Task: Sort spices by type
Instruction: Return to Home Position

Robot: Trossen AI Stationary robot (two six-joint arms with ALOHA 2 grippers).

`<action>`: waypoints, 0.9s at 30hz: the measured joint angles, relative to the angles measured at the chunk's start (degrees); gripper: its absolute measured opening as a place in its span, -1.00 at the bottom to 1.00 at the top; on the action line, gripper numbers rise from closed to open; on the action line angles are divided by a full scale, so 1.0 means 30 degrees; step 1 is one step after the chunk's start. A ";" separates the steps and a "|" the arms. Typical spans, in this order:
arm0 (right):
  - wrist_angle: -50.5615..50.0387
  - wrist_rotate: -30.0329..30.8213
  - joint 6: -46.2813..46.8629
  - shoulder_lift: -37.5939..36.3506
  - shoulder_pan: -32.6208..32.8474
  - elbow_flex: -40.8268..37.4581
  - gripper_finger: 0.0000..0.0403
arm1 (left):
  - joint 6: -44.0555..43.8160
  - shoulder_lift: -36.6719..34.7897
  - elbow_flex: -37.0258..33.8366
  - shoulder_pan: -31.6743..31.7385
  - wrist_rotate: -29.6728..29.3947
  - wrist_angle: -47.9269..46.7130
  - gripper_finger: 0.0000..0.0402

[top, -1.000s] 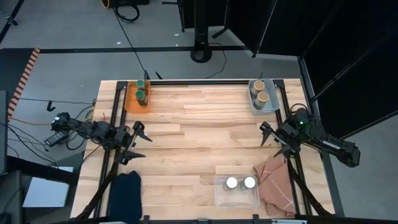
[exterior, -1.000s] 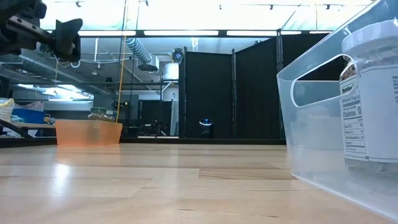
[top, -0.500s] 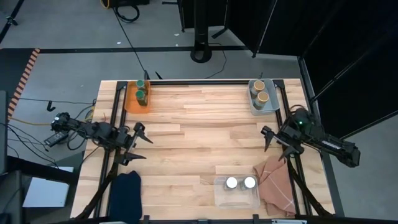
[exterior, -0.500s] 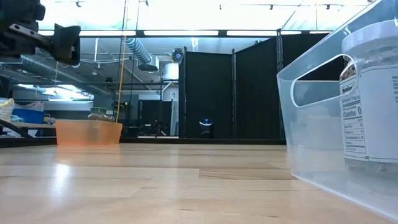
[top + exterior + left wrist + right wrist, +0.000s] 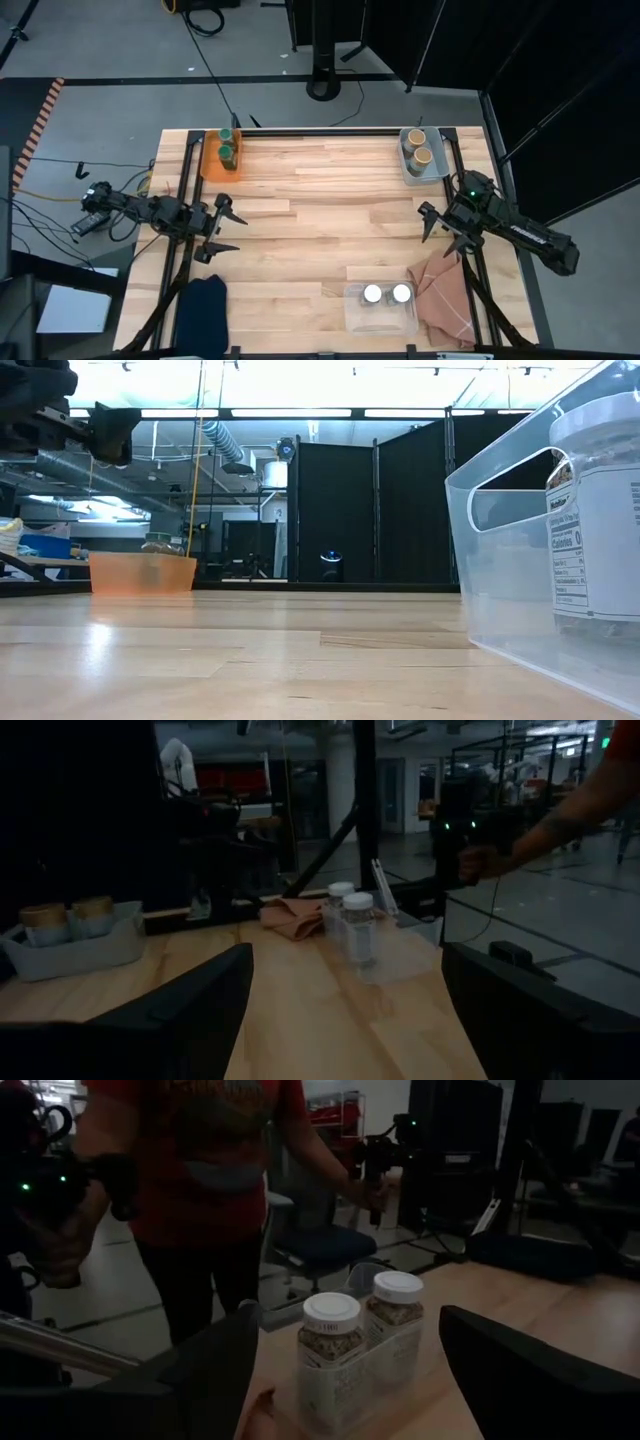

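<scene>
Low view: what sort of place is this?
Probably a robotics lab or workshop: exposed ceiling duct, black partition panels, and a person holding grip devices beside the table.

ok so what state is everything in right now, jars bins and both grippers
two green-lidded round spice jars: upright, capped, in the orange plastic bin
two tan-lidded round spice jars: upright, capped, in the gray bin
two white-lidded round spice jars: upright, capped, in the clear plastic bin
left gripper: open, empty
right gripper: open, empty
pink cloth: crumpled
</scene>
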 joint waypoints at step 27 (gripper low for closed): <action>0.2387 2.2554 0.4487 -0.0015 0.8625 -0.0007 0.58 | -0.1416 -0.0007 -0.0011 0.5130 0.5374 0.2020 0.66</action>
